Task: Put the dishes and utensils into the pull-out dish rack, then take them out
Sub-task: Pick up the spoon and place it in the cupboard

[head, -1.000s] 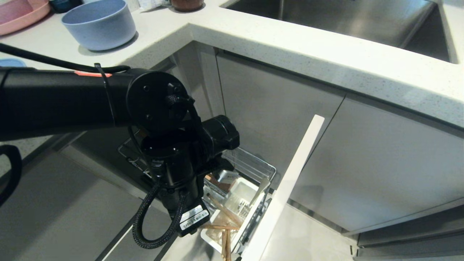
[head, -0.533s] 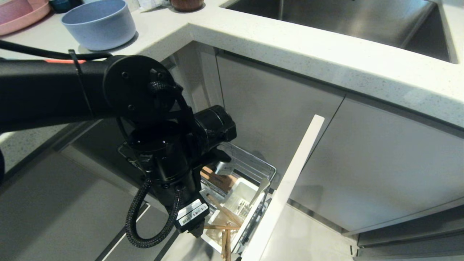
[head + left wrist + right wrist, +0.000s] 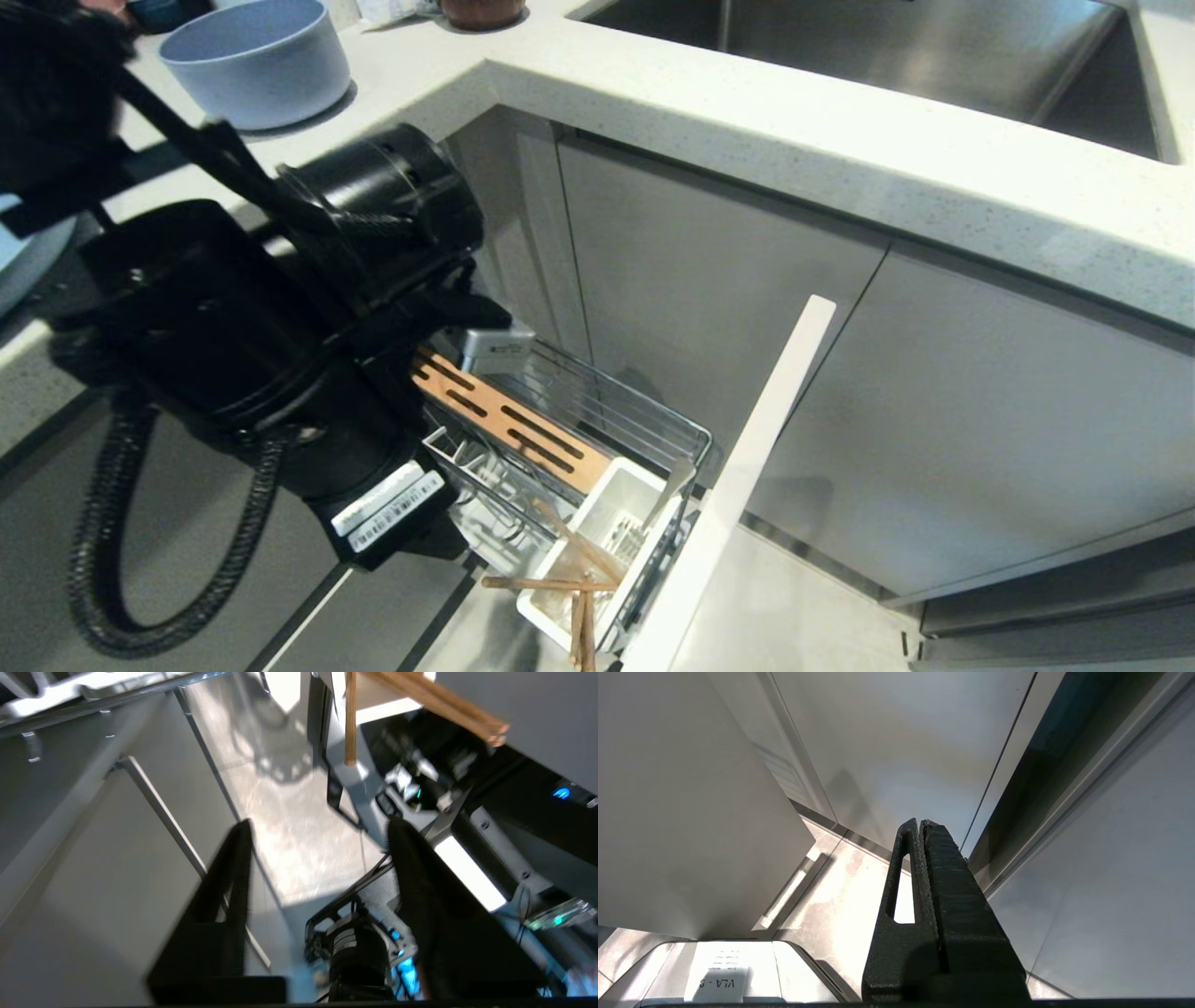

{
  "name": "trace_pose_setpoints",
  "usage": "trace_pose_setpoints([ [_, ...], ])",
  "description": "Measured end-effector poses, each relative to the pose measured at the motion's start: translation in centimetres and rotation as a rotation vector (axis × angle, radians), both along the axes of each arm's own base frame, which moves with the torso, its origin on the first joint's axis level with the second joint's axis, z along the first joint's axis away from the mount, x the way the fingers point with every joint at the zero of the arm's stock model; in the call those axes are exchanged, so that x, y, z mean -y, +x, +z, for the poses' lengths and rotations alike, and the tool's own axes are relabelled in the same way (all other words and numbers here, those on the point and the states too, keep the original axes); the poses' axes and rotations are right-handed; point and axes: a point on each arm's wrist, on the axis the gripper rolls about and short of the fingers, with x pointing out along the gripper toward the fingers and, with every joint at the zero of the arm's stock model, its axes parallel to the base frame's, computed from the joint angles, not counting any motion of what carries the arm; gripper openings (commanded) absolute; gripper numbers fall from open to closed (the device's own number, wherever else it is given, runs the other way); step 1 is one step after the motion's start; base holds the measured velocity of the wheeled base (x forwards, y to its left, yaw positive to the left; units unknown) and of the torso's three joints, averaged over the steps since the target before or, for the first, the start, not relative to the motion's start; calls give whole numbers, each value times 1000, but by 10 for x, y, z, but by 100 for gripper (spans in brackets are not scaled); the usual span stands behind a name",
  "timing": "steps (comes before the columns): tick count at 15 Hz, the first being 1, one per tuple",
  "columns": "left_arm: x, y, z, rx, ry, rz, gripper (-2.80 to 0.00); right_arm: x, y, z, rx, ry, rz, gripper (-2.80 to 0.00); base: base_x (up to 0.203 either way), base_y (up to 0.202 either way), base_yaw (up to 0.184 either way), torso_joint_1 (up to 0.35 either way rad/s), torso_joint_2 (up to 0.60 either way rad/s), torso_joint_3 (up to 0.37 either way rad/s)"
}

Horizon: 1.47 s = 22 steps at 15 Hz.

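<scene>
**Chopsticks in the cup, left gripper empty beside the rack**

Grey cabinet fronts (image 3: 709,280) under a speckled white countertop (image 3: 840,140) frame the corner, with a steel sink (image 3: 887,56) set in behind. Pulled out below, the pull-out dish rack (image 3: 607,420) shows its slotted wooden strip (image 3: 509,420), and at its near end the white utensil cup (image 3: 607,551) holds the chopsticks (image 3: 583,597), which lean out over the rim and cross each other.

To the rack's left, the left arm (image 3: 280,355) bends down from the upper left corner, its wrist housing and looped cable hiding the rack's far end. The head view does not show its fingers clearly. The left wrist view does: the left gripper (image 3: 317,835) has its two black fingers (image 3: 229,868) spread with nothing held between them, and the chopstick ends stand clear beyond the tips, untouched.

On the countertop, well apart from the rack, sits the light-blue bowl (image 3: 252,56).

Only its own wrist view shows the right gripper (image 3: 922,830), fingers pressed together, hanging before the cabinet fronts.
</scene>
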Motion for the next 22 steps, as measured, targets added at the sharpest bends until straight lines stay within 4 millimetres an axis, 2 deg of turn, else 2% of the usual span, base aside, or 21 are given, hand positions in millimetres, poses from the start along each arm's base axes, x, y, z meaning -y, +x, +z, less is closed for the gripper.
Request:
trace_pose_setpoints([
  [8, -48, -42, 67, 328, -397, 157, -280, 0, 0, 0, 0, 0, 0, -280, 0, 0, 0, 0, 0, 0],
  [13, -96, -56, 107, 606, -634, 364, -280, 0, 0, 0, 0, -1, 0, -280, 0, 0, 0, 0, 0, 0],
  [17, -142, -73, 124, 815, -687, 646, -280, 0, 0, 0, 0, -1, 0, -280, 0, 0, 0, 0, 0, 0],
  [21, -174, -102, 130, 1003, -626, 952, -280, 0, 0, 0, 0, 0, 0, -280, 0, 0, 0, 0, 0, 0],
  [22, -177, -109, 128, 1019, -613, 1012, -240, 0, 0, 0, 0, 0, 0, -280, 0, 0, 0, 0, 0, 0],
])
